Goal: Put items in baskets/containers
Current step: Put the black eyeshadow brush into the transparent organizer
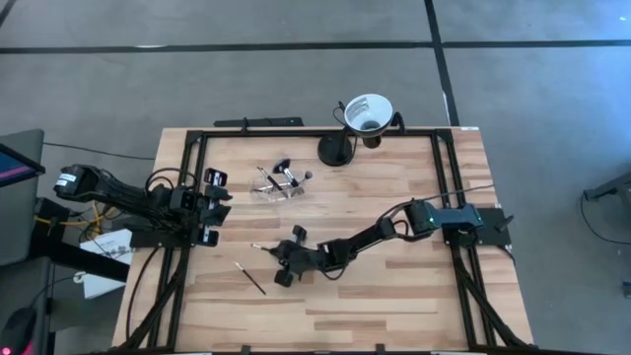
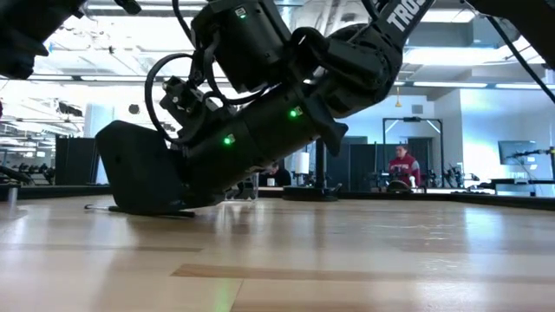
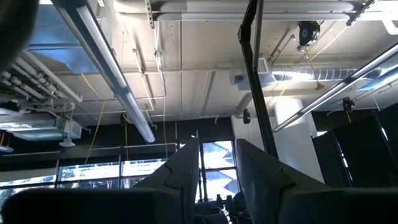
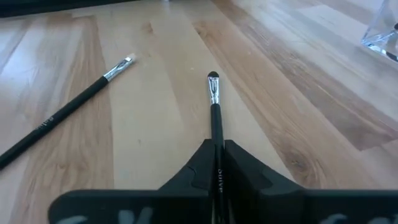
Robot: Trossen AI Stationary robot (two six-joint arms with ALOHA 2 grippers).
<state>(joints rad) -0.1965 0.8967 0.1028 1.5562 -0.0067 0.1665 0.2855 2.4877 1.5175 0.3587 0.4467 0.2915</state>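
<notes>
Right wrist view settles the matter: the right gripper has its jaws pressed together on the handle of a brush, and the brush runs straight out ahead of the jaws, its long axis in line with them, silver ferrule and small dark tip pointing away and resting on or just above the wooden surface. A second brush lies loose and slanted beside it, apart from the jaws. A corner of the clear holder shows at the frame's far edge, well off to one side of the held brush's line, so I judge that the coming move turns on lifting and swinging the brush toward it. High view gives what the wrist cannot: the right gripper sits low near the middle of the surface, and the holder, already with several brushes in or about it, lies beyond it toward the white funnel cup; another brush lies nearer the front edge. The left gripper waits at the left side, about as near the holder but empty, its jaws spread, as the left wrist view shows against the ceiling. Low view shows only the arm's dark bulk, hiding the grip.
</notes>
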